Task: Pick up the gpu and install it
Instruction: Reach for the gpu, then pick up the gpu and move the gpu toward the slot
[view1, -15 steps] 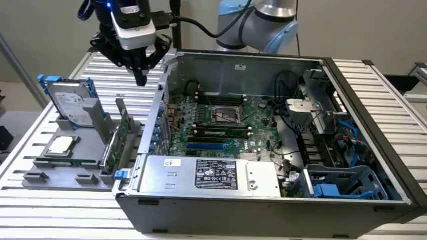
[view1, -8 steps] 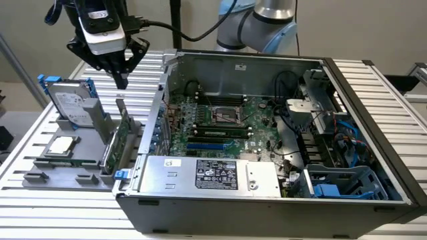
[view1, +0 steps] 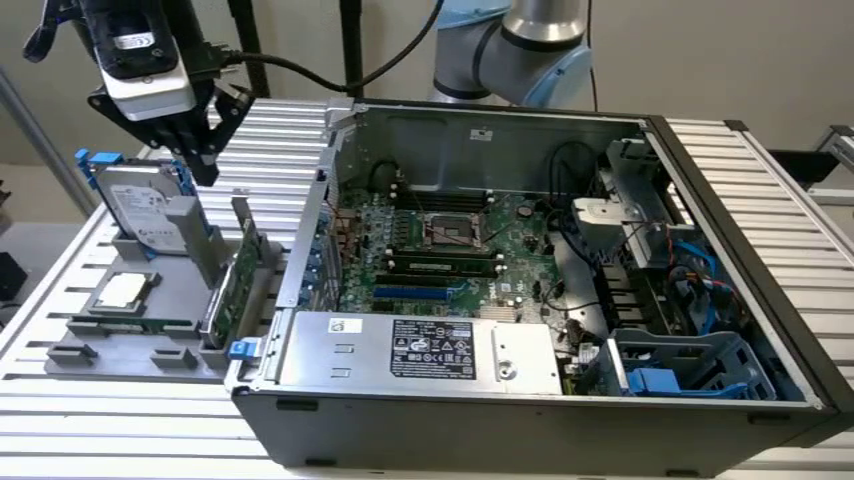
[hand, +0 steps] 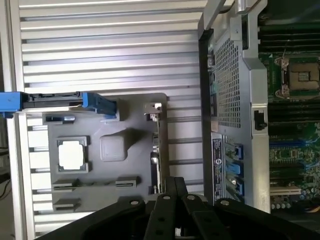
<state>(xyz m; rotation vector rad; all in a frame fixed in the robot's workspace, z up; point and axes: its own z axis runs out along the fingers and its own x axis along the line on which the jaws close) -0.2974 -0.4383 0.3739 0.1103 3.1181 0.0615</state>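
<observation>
The gpu (view1: 246, 278) stands on its long edge in a slot at the case-side edge of the grey holder tray (view1: 120, 352), green face showing and its metal bracket end pointing up. In the wrist view the gpu (hand: 156, 150) appears edge-on, with the silver bracket at its far end. My gripper (view1: 207, 172) hangs above the tray, roughly over the gpu, touching nothing. Its black fingers (hand: 165, 210) meet at the tips, shut and holding nothing.
A silver hard drive (view1: 140, 205) with blue rails, a processor (view1: 120, 290) and a memory stick (view1: 131, 325) share the tray. The open computer case (view1: 534, 400) lies at the exterior view's right, with its motherboard (view1: 454, 240) and blue slot (view1: 420, 295) exposed. Everything rests on a slatted aluminium table (view1: 80, 420).
</observation>
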